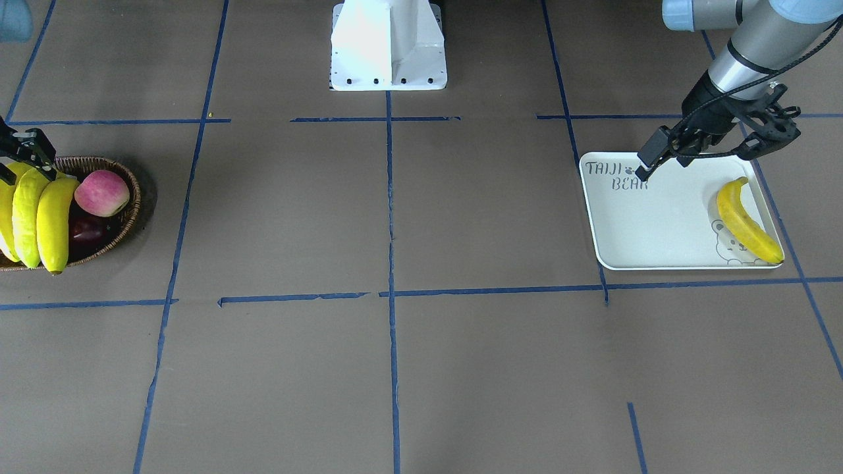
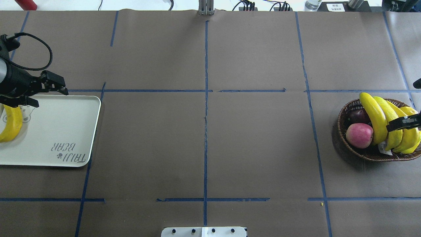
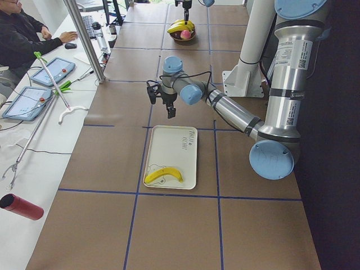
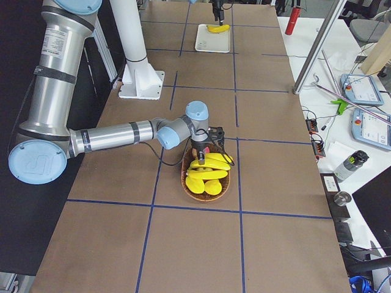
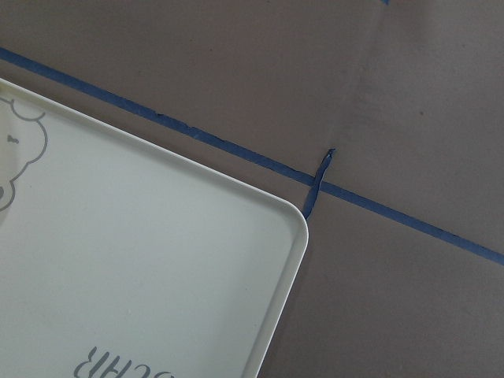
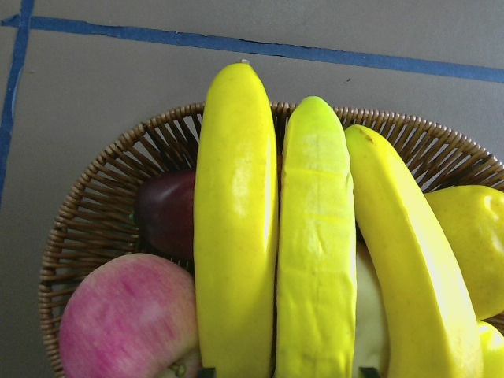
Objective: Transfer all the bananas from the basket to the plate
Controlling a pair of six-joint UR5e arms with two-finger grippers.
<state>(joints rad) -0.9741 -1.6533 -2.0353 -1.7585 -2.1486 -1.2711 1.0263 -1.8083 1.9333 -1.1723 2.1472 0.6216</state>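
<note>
Greenish banana (image 6: pixel 315 236) lies beneath part-open right jaws; left jaws wide over plate (image 2: pixel 65 131) edge.

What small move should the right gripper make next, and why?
Probably lower the right gripper and close on the greenish middle banana, which looks nearest its centre. Its jaws stand open above the basket, gripping nothing; three bananas lie there and only one banana is on the plate.
</note>
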